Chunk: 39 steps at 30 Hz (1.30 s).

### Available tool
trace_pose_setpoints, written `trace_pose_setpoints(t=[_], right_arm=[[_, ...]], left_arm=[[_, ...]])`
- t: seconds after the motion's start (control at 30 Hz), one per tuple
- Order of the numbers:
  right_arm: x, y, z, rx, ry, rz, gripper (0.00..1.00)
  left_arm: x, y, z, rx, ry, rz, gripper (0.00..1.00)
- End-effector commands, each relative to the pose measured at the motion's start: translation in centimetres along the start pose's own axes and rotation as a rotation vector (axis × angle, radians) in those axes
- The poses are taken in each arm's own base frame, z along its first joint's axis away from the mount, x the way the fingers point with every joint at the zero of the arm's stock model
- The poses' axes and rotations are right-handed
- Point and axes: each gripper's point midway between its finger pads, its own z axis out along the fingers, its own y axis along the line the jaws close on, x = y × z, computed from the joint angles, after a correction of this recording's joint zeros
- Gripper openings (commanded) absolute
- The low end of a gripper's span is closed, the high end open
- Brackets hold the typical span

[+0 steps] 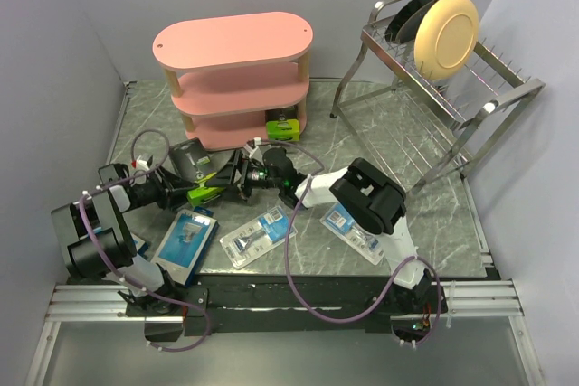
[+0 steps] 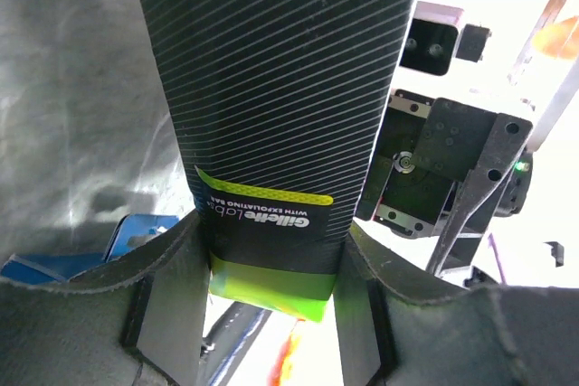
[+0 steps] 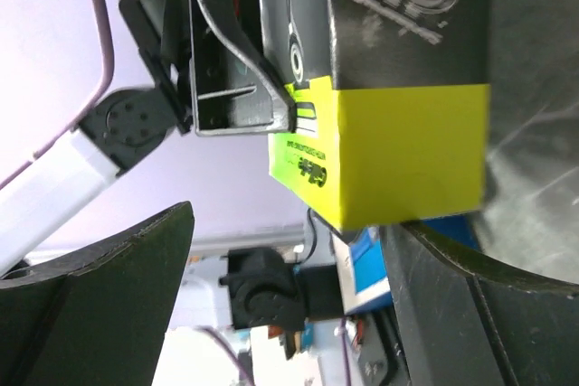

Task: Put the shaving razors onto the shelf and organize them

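Top camera looked down from above near edge, whole table framed. Wrist cameras sat close, shared black lime-ended box.

Back of worktop, left of ctr: shelf; dish rack set to its right. Bottom tier, right end: lone pack lodged. Before shelf: box gripped in left pincer; right pincer opp., spread round box end. Front row, L to R: left pack, mid pack, right pack.

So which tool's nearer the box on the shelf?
Right. The right tool is in front of the shelved box; the left tool, gripping a second box, sits farther left.
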Motion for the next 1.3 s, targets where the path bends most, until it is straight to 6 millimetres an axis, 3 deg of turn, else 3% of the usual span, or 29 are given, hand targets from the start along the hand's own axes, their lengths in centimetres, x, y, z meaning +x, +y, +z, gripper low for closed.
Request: trace_pose_setpoints(t=[0.0,0.23,0.47,0.9,1.03,1.07,1.13,1.17,1.27], right_arm=[[-0.4,2.5,0.6,-0.059,-0.015,-0.033,0.91],[0.8,0.8,0.1,0.02,0.028,-0.048,0.89],[0.3,-0.6,-0.8,0.076,0.005,-0.044,0.89],[-1.4,1.3,0.2,-0.015,-0.032,-0.062,0.85],[-1.5,1.5,-0.2,-0.026,-0.033,-0.074,0.72],[-1.6,1.5,-0.3,-0.025,-0.038,-0.075,0.69],[-1.7,1.3,-0.6,-0.025,-0.039,-0.076,0.62],[-1.8,1.3,-0.6,-0.027,-0.041,-0.077,0.59],[-2.6,1.2,-0.8,-0.031,-0.062,-0.077,0.51]], left_arm=[[1.1,-3.7,-0.2,0.164,0.082,0.121,0.26],[0.4,-3.4,0.1,0.134,0.076,0.133,0.2],[0.4,-4.2,0.0,0.196,0.131,0.109,0.18],[1.7,-3.6,0.5,0.168,0.159,0.064,0.19],[1.5,-3.4,0.7,0.17,0.17,0.049,0.2],[1.3,-3.3,0.7,0.167,0.169,0.046,0.22],[0.9,-2.8,1.0,0.136,0.16,0.045,0.38],[0.8,-2.5,1.0,0.116,0.158,0.042,0.54],[-0.8,-1.3,1.0,-0.011,0.106,0.092,0.64]])
